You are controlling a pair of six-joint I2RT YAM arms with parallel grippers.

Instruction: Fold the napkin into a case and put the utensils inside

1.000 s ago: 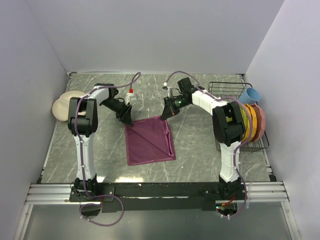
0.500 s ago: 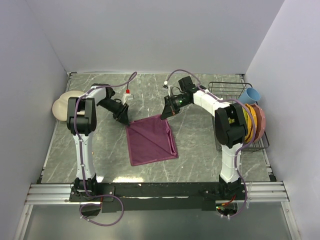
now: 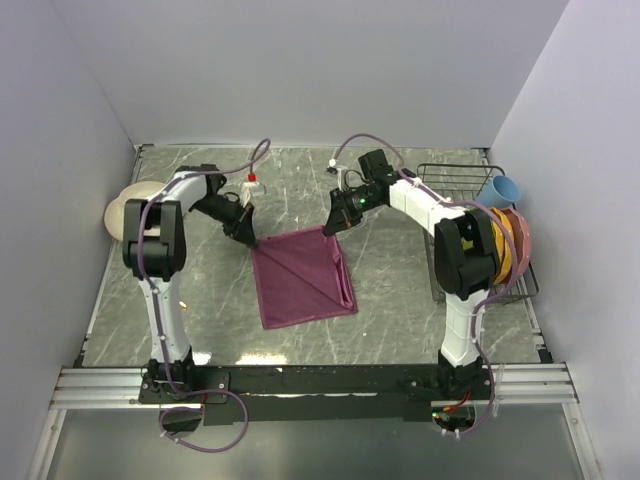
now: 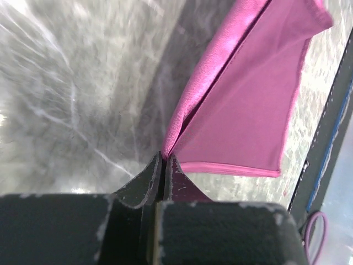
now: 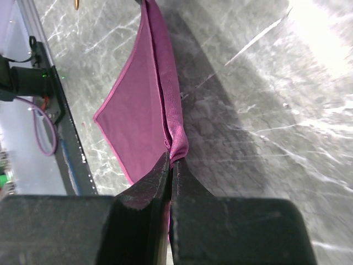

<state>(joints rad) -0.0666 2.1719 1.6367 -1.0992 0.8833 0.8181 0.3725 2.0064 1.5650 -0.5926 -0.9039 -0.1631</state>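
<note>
Marble table [image 3: 400,300]; wrist views show left gripper [image 4: 164,158] and right gripper [image 5: 171,163] clamping napkin [image 4: 248,99] corners.

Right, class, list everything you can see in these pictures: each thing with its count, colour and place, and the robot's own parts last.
napkin: one, maroon-purple, folded over, middle of the table
table: one, grey marbled, under everything
plate: one, cream, far left of the table
wire rack: one, black, right side of the table
dishes: several, orange, yellow and pink, standing on edge in the rack
cup: one, light blue, at the rack's far right corner
left gripper: one, black, shut on the napkin's far left corner
right gripper: one, black, shut on the napkin's far right corner
</note>
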